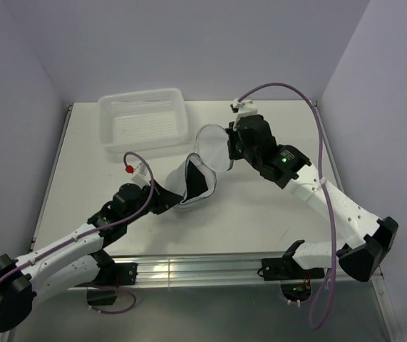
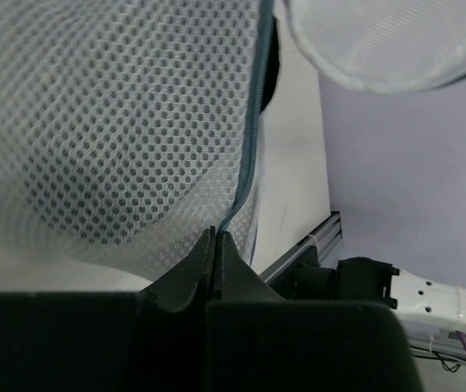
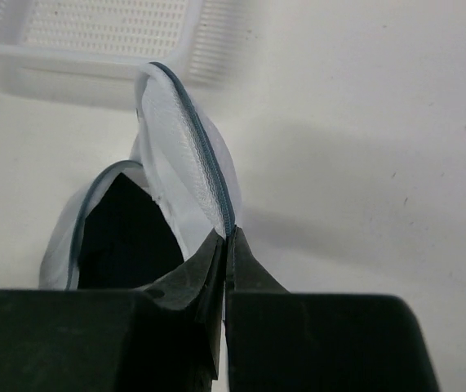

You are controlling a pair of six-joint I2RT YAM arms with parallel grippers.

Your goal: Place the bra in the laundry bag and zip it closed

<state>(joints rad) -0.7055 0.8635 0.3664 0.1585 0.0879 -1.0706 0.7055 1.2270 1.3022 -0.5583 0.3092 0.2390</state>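
Observation:
The laundry bag [image 1: 202, 171] stands open in the middle of the table, white mesh with a blue-grey zipper rim. The black bra [image 1: 199, 182] fills its lower half and shows as a dark mass in the right wrist view [image 3: 122, 237]. My left gripper [image 1: 169, 200] is shut on the lower half's zipper edge [image 2: 245, 175]. My right gripper [image 1: 229, 147] is shut on the rim of the raised lid flap [image 3: 188, 155], holding it up and apart from the lower half. The lid [image 1: 212, 146] stands tilted toward the back.
A white perforated plastic basket [image 1: 146, 118] sits at the back left, close behind the bag, and shows at the top of the right wrist view [image 3: 94, 33]. The table's metal front rail [image 1: 203, 269] runs between the arm bases.

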